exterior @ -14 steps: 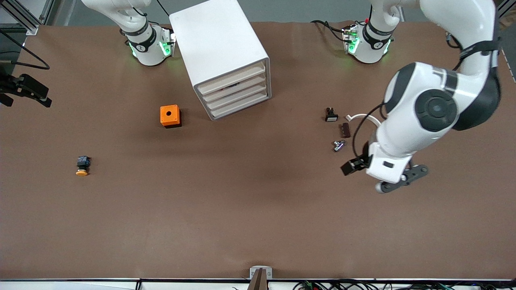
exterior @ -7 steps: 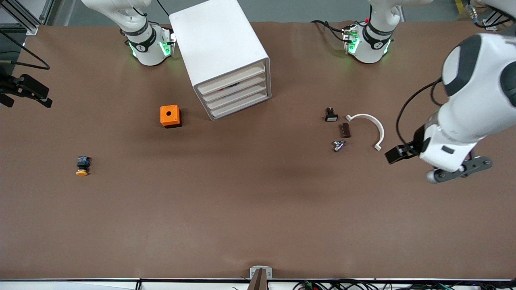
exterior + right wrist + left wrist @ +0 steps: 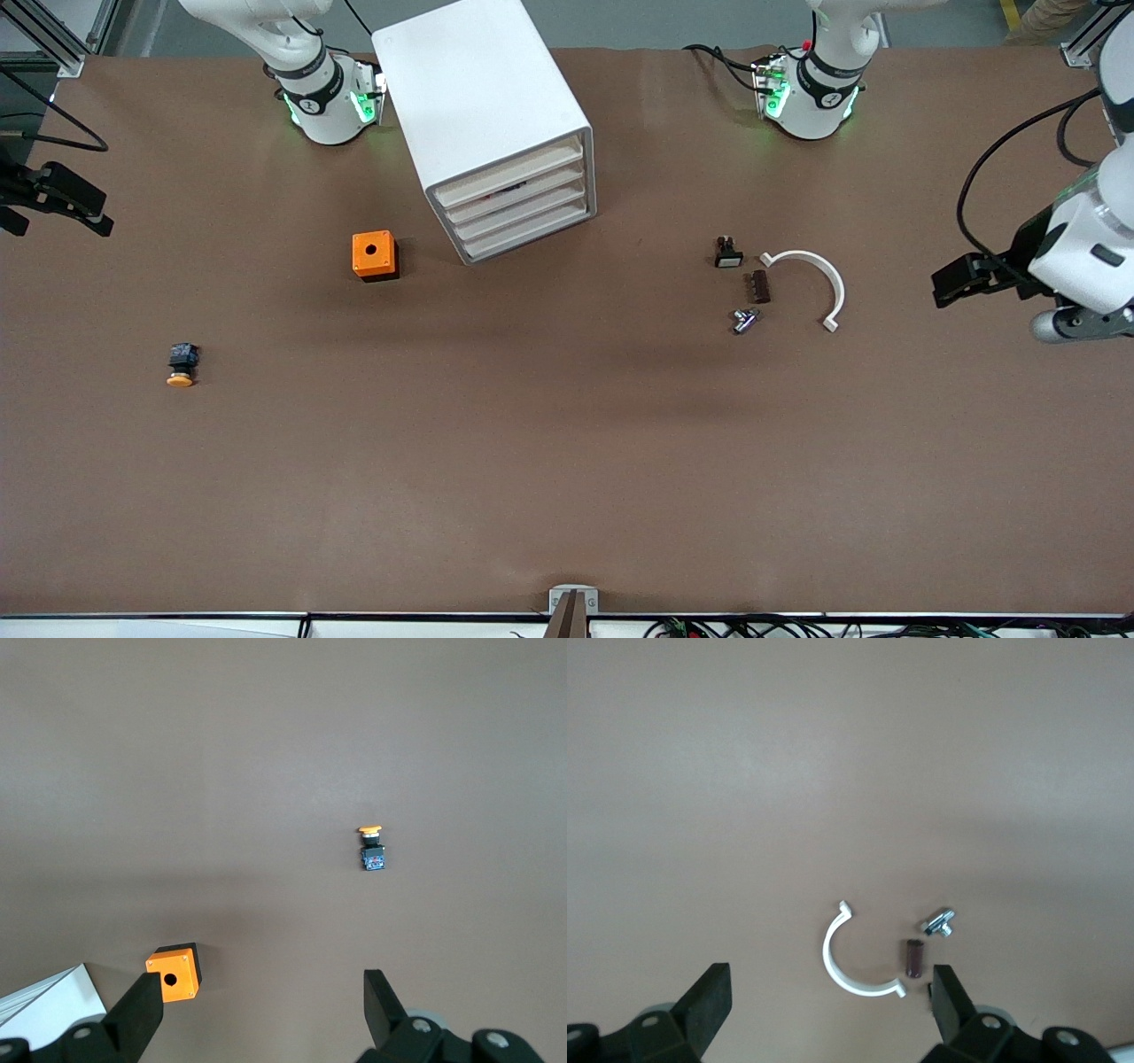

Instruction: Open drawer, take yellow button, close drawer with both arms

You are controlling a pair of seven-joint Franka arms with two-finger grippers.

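The white cabinet (image 3: 483, 106) stands near the right arm's base, and its top drawer (image 3: 512, 175) is shut like the three below it. The button (image 3: 181, 365), orange cap on a dark body, lies on the bare table toward the right arm's end; it also shows in the right wrist view (image 3: 372, 850). My right gripper (image 3: 260, 1008) hangs high over that area, open and empty, and shows at the left edge of the front view. My left gripper (image 3: 1076, 325) is up over the left arm's end of the table; in its own view it (image 3: 828, 1001) is open and empty.
An orange cube (image 3: 374, 255) with a hole sits beside the cabinet, nearer the camera. Toward the left arm's end lie a small black switch (image 3: 727, 252), a white arc (image 3: 811, 275), a brown piece (image 3: 760, 286) and a metal bolt (image 3: 744, 320).
The left arm has swung away from the small parts toward its own end of the table and uncovered the white arc. Nothing on the table has moved.
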